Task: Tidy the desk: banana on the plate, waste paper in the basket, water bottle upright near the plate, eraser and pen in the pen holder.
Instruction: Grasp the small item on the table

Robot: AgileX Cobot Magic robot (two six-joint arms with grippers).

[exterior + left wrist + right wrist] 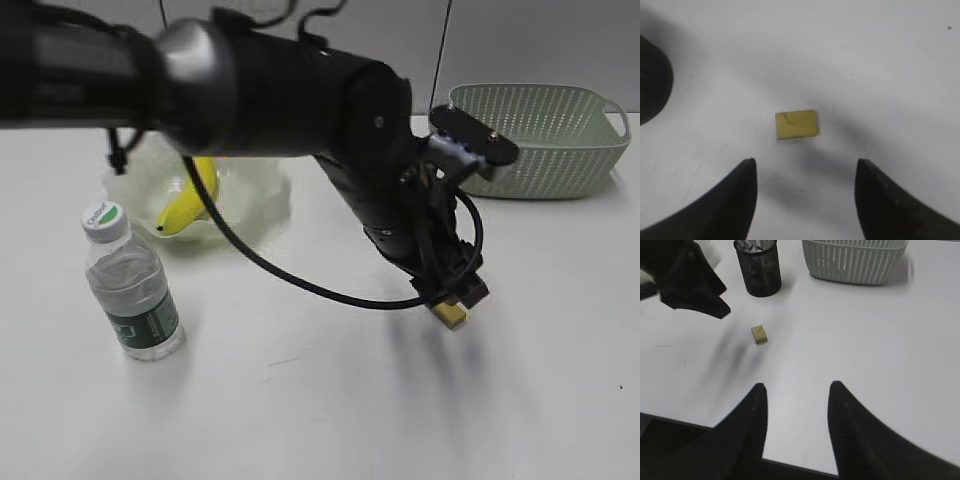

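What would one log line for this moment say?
left jaws: open above small yellow rectangular eraser | right jaws: open, empty | yellow banana: on pale-green plate

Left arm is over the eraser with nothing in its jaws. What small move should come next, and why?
Probably lower the left gripper straight down around the eraser, then close. The jaws stand open and empty, the eraser lies flat on the desk just ahead of them, and the pen holder still waits for it.
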